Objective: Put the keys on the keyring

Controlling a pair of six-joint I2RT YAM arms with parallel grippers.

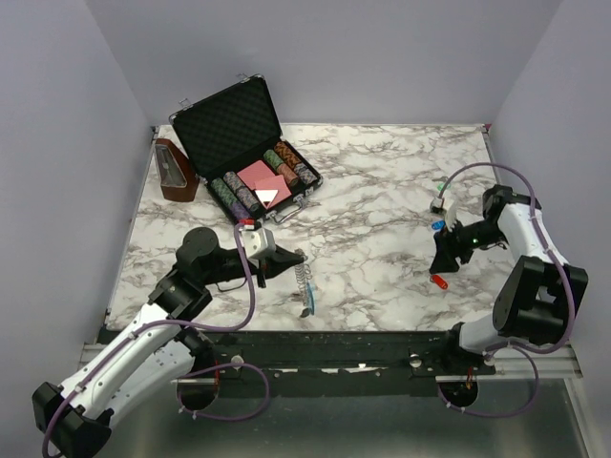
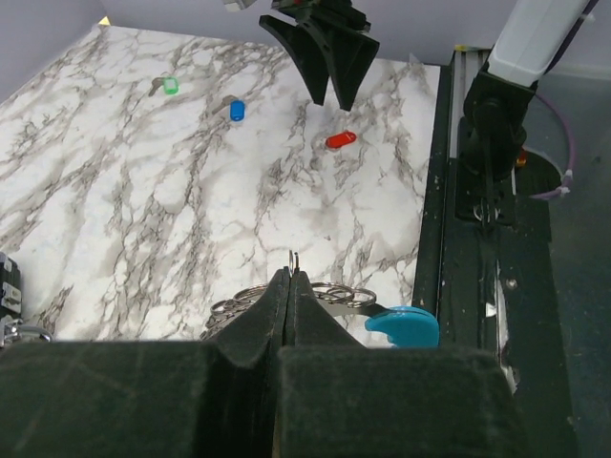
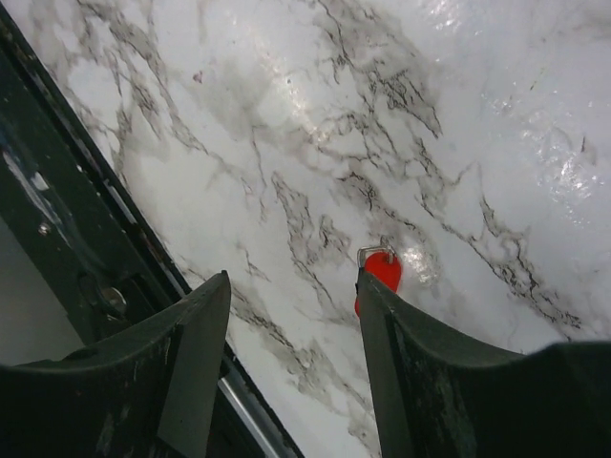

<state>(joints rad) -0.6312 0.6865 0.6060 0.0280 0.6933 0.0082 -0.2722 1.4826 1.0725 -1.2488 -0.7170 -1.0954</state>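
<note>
The keyring (image 1: 304,279) is a silver coil with a bright blue end (image 1: 308,303), hanging from my left gripper, well above the table. My left gripper (image 1: 296,256) is shut on one of its wire loops (image 2: 293,260), with the blue end (image 2: 406,326) to the right of the fingers. A red key (image 1: 439,282) lies on the marble at the right. My right gripper (image 1: 442,265) hangs just above it, open, and the red key (image 3: 384,272) shows beside the right fingertip (image 3: 368,286), outside the gap. A blue key (image 1: 437,226) lies further back (image 2: 237,110).
An open black case (image 1: 215,129) of poker chips stands at the back left, with a brown holder (image 1: 177,172) beside it. A small green-headed key (image 2: 170,86) lies beyond the blue one. The black front rail (image 3: 67,248) runs close to the right gripper.
</note>
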